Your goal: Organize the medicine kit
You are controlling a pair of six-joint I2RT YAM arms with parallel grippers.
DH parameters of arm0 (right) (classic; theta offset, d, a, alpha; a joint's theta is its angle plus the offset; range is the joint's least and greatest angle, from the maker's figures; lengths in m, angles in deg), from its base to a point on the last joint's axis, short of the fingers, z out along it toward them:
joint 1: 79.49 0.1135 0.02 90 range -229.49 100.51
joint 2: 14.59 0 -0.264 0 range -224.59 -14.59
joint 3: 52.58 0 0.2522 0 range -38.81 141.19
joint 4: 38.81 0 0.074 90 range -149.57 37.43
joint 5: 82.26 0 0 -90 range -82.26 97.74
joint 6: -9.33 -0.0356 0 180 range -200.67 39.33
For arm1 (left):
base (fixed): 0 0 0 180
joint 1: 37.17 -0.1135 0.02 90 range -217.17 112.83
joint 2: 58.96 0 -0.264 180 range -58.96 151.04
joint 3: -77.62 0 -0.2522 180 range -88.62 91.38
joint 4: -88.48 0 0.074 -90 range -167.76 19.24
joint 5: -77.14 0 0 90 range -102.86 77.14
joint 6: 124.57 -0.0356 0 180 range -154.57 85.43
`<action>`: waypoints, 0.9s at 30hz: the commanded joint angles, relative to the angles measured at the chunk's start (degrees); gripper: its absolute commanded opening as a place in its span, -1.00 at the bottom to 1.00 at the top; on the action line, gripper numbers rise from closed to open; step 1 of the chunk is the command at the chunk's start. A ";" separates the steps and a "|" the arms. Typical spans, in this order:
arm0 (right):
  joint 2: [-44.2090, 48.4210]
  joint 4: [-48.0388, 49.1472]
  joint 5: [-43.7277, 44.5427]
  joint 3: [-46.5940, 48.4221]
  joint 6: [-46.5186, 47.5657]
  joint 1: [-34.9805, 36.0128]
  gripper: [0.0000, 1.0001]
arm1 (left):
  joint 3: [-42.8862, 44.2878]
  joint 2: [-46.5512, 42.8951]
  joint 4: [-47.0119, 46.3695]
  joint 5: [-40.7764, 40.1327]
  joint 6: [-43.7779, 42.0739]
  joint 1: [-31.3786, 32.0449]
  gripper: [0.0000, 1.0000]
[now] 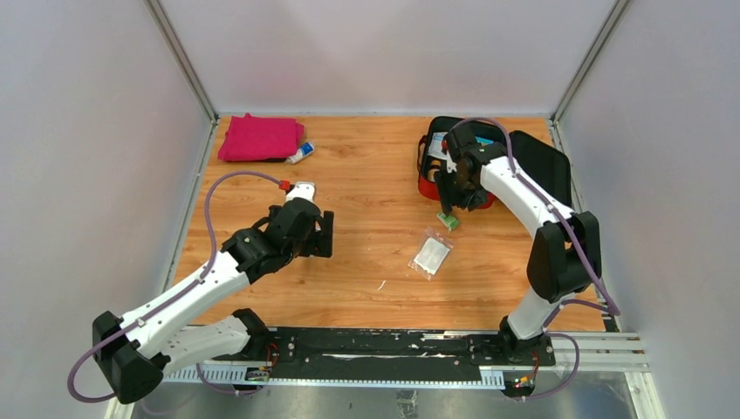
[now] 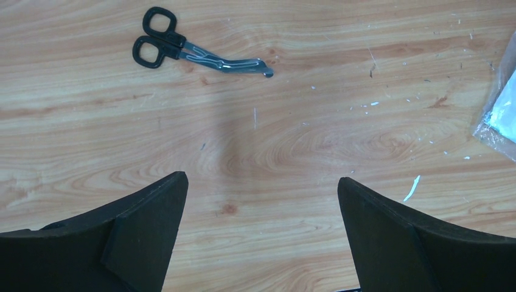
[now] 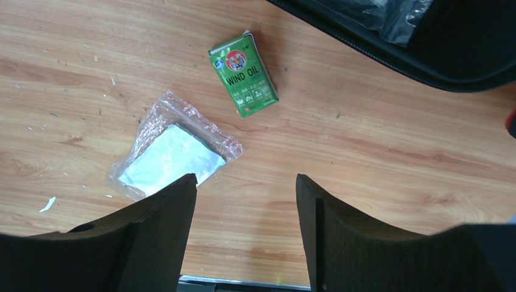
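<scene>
The open medicine kit [image 1: 426, 185] holds a clear packet [image 3: 389, 15]. On the desk [image 1: 366, 175]: one green box [image 3: 243, 74], one bagged pad [image 3: 170, 152], one scissors [image 2: 182, 52]. Left pincer [image 2: 261, 201] and right pincer [image 3: 246, 201] released.

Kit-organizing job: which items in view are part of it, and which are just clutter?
Job: medicine kit, green Wind Oil box, bagged white pad, scissors, probably the small tube.
Lying about: folded pink cloth.

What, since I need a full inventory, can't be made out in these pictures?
- Medicine kit contents: top view, right arm covers them; right wrist view cuts the case at the edge.
- Scissors: unseen from the top, presumably under the left arm.
- Tube label: top view, too small.
</scene>
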 commanded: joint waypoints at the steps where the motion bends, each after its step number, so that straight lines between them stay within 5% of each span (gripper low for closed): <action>1: -2.53 1.54 -2.45 -1.17 3.44 0.34 0.33 | 3.69 -0.97 2.48 -1.83 -5.03 -0.40 1.00; 12: -11.92 7.15 -2.26 1.93 6.91 0.32 0.54 | 5.80 -1.64 4.76 -3.39 -12.14 -0.35 1.00; 27: -18.35 9.93 -2.45 0.49 10.42 0.32 0.30 | 5.27 -1.20 4.39 -3.72 -12.06 -0.40 1.00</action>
